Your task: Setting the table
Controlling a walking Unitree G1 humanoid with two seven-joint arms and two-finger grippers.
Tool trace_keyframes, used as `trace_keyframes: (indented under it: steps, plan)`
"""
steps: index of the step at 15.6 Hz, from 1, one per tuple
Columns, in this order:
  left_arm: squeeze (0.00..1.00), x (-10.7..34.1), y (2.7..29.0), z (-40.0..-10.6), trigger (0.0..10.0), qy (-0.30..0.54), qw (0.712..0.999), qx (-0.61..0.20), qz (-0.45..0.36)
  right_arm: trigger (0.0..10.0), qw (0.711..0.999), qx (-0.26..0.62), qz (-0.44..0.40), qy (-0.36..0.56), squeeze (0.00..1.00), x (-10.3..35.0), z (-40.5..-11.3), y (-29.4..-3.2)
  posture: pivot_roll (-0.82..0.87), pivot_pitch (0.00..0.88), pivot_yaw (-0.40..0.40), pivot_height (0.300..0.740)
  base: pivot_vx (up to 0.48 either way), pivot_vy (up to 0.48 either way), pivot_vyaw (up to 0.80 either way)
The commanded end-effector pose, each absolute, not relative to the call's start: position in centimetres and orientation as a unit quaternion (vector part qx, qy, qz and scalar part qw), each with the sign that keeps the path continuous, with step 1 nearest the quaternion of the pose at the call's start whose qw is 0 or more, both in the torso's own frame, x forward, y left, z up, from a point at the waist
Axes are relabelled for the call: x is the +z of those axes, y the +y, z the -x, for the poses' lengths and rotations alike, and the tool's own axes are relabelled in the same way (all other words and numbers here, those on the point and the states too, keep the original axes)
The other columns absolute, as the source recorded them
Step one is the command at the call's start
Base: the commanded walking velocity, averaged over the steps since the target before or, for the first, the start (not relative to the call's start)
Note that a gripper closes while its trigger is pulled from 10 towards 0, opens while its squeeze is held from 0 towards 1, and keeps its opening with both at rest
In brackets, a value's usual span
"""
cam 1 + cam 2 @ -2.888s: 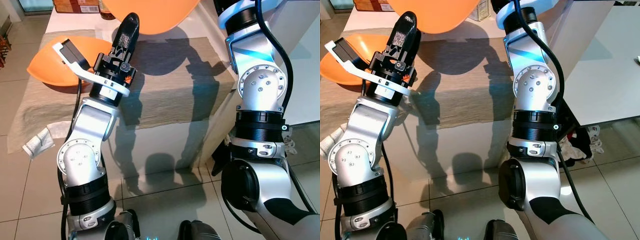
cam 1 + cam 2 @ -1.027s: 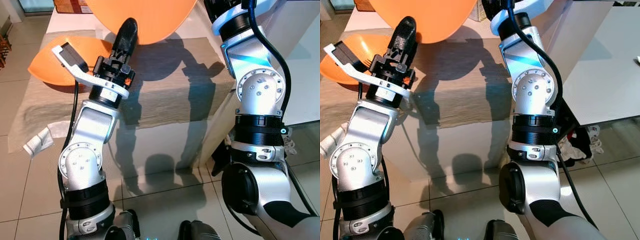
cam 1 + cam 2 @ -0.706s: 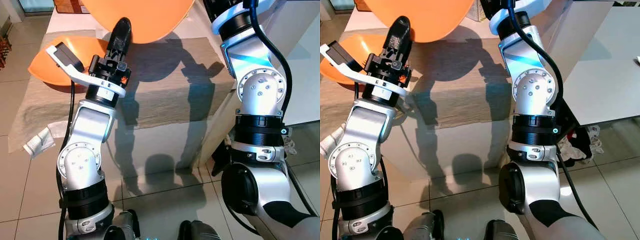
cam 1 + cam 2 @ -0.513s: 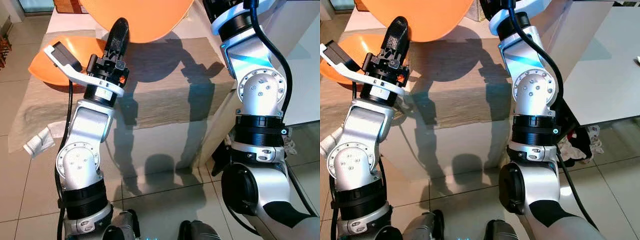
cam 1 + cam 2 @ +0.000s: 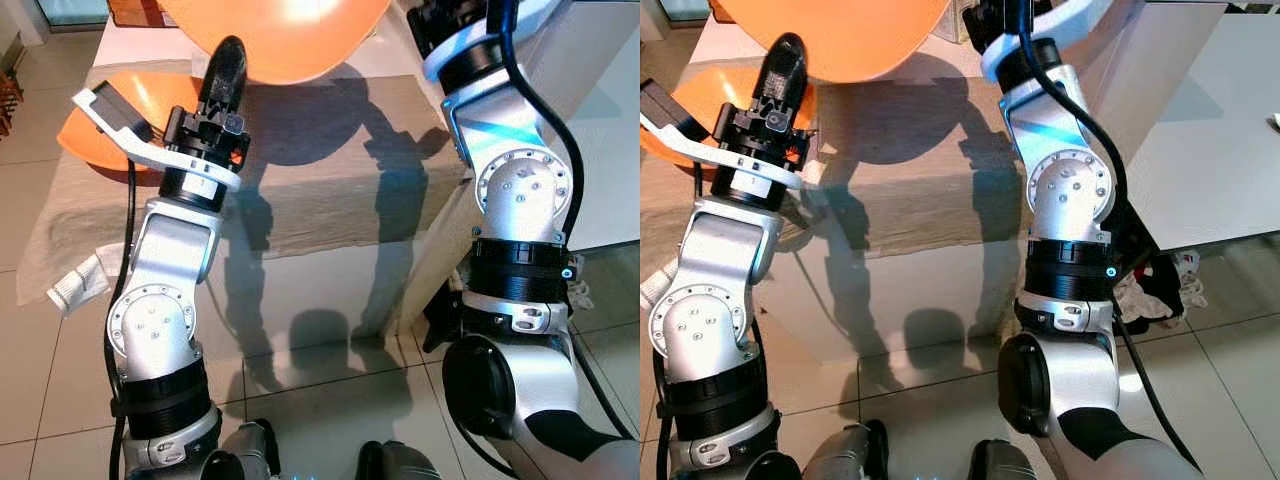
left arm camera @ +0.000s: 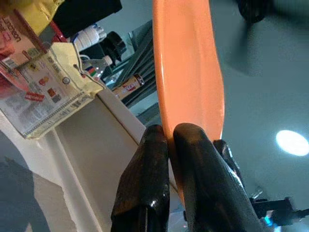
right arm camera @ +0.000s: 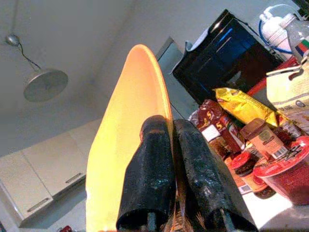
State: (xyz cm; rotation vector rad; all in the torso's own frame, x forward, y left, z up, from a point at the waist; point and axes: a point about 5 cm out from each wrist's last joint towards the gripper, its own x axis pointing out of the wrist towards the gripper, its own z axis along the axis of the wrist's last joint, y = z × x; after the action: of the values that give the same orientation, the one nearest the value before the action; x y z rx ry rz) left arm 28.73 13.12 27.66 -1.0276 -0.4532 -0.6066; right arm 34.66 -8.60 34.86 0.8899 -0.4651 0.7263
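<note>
Both grippers clamp rim of one orange plate [image 5: 285,40], held tilted above cloth-covered table [image 5: 330,160]: left gripper [image 6: 170,137], right gripper [image 7: 170,126] each pinching edge. Second orange plate [image 5: 100,125] lies on cloth [image 5: 350,190] beside left arm.

Risk, as judged: uneven arm motion could twist plate loose or knock resting plate. Both plates appear empty.

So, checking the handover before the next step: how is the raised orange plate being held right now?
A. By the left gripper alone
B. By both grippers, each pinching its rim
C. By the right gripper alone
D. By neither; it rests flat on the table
B. Each wrist view shows black fingers closed on the rim of the orange plate: left gripper, right gripper.
</note>
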Motion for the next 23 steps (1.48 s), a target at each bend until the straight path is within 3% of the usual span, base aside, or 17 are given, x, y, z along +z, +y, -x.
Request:
trace_keyframes:
  steps: [1,4,5,8,11,12,13,14,15,16,17,18,23]
  plan:
    - [0.00,28.8,11.8,-27.9,0.0,-0.223,0.802,-0.329,0.446,10.0,0.820,0.367,-0.392,-0.197,0.00,34.7,-34.2,-6.9,-0.03,0.129,-0.004,0.740,0.000,0.000,0.00]
    - [0.00,29.5,13.0,-27.4,0.0,-0.246,0.842,-0.316,0.363,10.0,0.832,0.364,-0.375,-0.184,0.00,33.5,-34.3,-6.7,-0.03,0.128,-0.006,0.740,0.000,0.000,0.00]
    - [0.00,29.7,13.3,-27.3,0.0,-0.251,0.850,-0.313,0.343,10.0,0.833,0.368,-0.372,-0.182,1.00,33.2,-34.2,-6.7,-0.02,0.128,-0.006,0.740,0.000,0.000,0.00]
    - [0.00,30.7,14.0,-26.6,0.0,-0.272,0.854,-0.314,0.314,10.0,0.823,0.390,-0.374,-0.173,1.00,32.7,-33.9,-6.5,-0.02,0.131,-0.008,0.740,0.000,0.000,0.00]
    - [0.00,30.7,13.7,-26.3,0.0,-0.272,0.855,-0.320,0.303,10.0,0.790,0.437,-0.396,-0.167,1.00,32.5,-33.1,-6.2,-0.02,0.132,-0.009,0.740,0.000,0.000,0.00]
    - [0.00,30.4,13.3,-26.2,0.0,-0.265,0.856,-0.326,0.300,10.0,0.765,0.472,-0.408,-0.163,0.97,32.3,-32.4,-6.0,-0.02,0.134,-0.009,0.740,0.000,0.000,0.00]
    - [0.00,30.3,13.2,-26.2,0.0,-0.262,0.856,-0.329,0.301,10.0,0.760,0.479,-0.408,-0.162,0.33,32.2,-32.3,-6.0,-0.02,0.134,-0.009,0.740,0.000,0.000,0.00]
    - [0.00,30.3,13.1,-26.1,0.0,-0.259,0.855,-0.332,0.302,10.0,0.755,0.486,-0.410,-0.158,0.00,32.1,-32.2,-6.0,-0.02,0.133,-0.008,0.740,0.000,0.000,0.00]
    - [0.00,30.2,13.0,-26.1,0.0,-0.258,0.854,-0.335,0.303,10.0,0.753,0.489,-0.412,-0.155,0.00,32.0,-32.2,-6.0,-0.02,0.134,-0.008,0.740,0.000,0.000,0.00]
    - [0.00,30.2,12.9,-26.0,0.0,-0.254,0.853,-0.340,0.304,8.5,0.748,0.491,-0.420,-0.153,0.00,31.8,-32.2,-6.0,-0.02,0.134,-0.008,0.740,0.000,0.000,0.00]
    - [0.00,30.0,12.7,-26.0,0.0,-0.249,0.853,-0.345,0.304,2.5,0.743,0.489,-0.429,-0.155,0.00,31.7,-32.3,-6.2,-0.02,0.133,-0.008,0.740,0.000,0.000,0.00]
    - [0.00,29.8,12.3,-25.9,0.0,-0.237,0.846,-0.358,0.316,0.0,0.732,0.499,-0.434,-0.165,0.00,31.8,-32.1,-6.4,-0.01,0.133,-0.008,0.740,0.000,0.000,0.00]
    - [0.00,29.3,12.0,-25.8,0.0,-0.214,0.827,-0.366,0.368,0.0,0.682,0.574,-0.408,-0.195,0.00,32.5,-30.2,-6.6,-0.01,0.135,-0.005,0.740,0.000,0.000,0.00]
